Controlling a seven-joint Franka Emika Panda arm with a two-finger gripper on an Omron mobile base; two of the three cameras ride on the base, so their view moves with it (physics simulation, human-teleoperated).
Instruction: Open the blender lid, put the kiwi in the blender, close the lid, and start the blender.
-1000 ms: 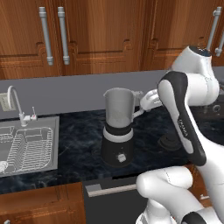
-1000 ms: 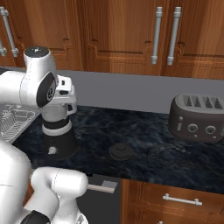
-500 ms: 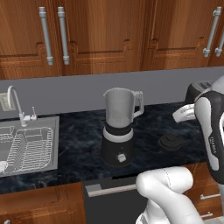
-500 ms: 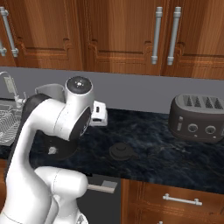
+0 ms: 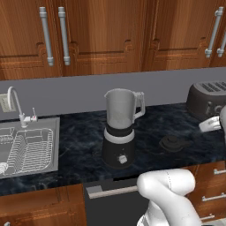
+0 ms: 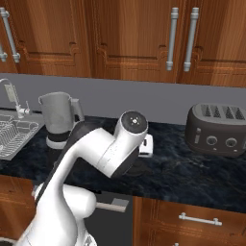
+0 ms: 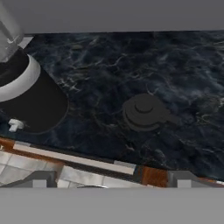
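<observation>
wood cabinets (image 5: 106, 35) | grey backsplash (image 5: 66, 92) | dark marble counter (image 5: 79, 150) | steel sink (image 5: 26, 150)

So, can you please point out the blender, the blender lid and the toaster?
blender (image 5: 119, 152), left base view, on the black base above the knob.
blender lid (image 7: 143, 111), hand view, on the raised centre knob.
toaster (image 6: 216, 129), right base view, on the dark front face.

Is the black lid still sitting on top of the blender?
No, the blender lid lies flat on the dark counter beside the blender, whose jar mouth is uncovered.
</observation>
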